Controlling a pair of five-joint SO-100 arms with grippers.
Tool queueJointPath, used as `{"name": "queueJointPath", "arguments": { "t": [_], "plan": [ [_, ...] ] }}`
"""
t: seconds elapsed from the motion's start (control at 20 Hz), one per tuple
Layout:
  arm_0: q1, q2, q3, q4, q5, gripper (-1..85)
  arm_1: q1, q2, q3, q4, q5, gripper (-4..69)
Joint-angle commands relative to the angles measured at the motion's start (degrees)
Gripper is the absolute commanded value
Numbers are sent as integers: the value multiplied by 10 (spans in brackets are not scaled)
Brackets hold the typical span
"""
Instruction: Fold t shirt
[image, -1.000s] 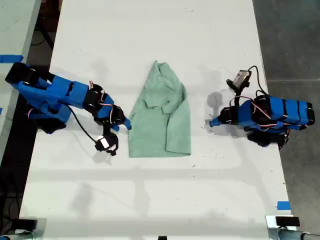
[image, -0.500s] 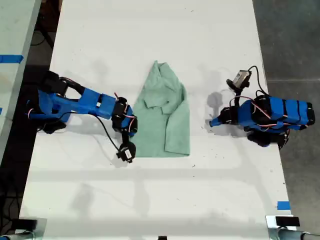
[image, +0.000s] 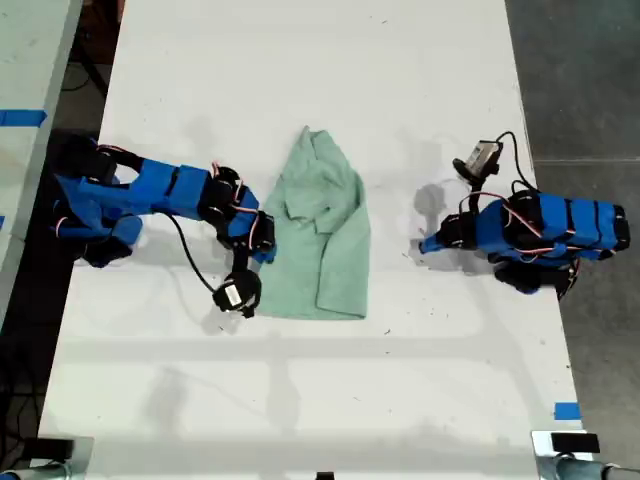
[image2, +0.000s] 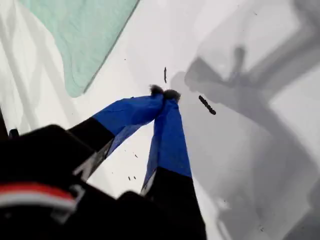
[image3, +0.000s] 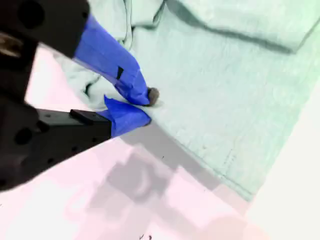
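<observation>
Status, read across the exterior view from its left. My second pincer (image: 262, 248) sits at the near long edge of the t shirt (image: 325, 250), roughly midway along that edge. In the second wrist view its jaws are almost together, with the tips right on the hem where the cloth bunches beside them. Fabric is caught between them. The t shirt lies on the bench (image: 300, 80) between my two pincers, its edge lifted at the second and well apart from the first. It tapers to a point at the far end from the hem. One side panel and sleeve are laid over the body, with a loose flap showing near the collar end. I judge the lengthwise folding as begun but untidy: the outline is uneven and the side at my second pincer is rumpled. No crosswise fold shows, so the hem-to-collar fold is still to do. My first pincer (image: 428, 243) has its jaws pressed together on nothing and hangs over bare bench. The shirt's nearest corner lies ahead of it and off to one side, out of contact.
</observation>
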Motion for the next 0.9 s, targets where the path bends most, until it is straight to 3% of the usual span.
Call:
{"name": "queueJointPath", "arguments": {
  "t": [0.0, 0.1, 0.3, 0.45, 0.5, 0.55, 0.65, 0.85],
  "plan": [
    [7, 5, -82, -68, 68, 0, -1, 8, 31, 3, 6, -12],
    [-2, -47, -112, -149, 122, 0, -1, 8, 31, 3, 6, -12],
    [-17, -185, -205, -208, 171, 7, -1, 8, 31, 3, 5, -12],
    [-22, -220, -207, -232, 184, 215, -2, 8, 31, 3, 5, -12],
    [-23, -215, -207, -231, 192, 220, -2, 8, 31, 3, 5, -12],
    [-23, -202, -207, -229, 206, 206, -2, 8, 31, 3, 5, -12],
    [-26, -151, -203, -196, 212, 1, -2, 8, 31, 3, 5, -12],
    [-52, 91, -98, -117, 207, 0, -3, 8, 31, 3, 5, -12]
  ]
}}
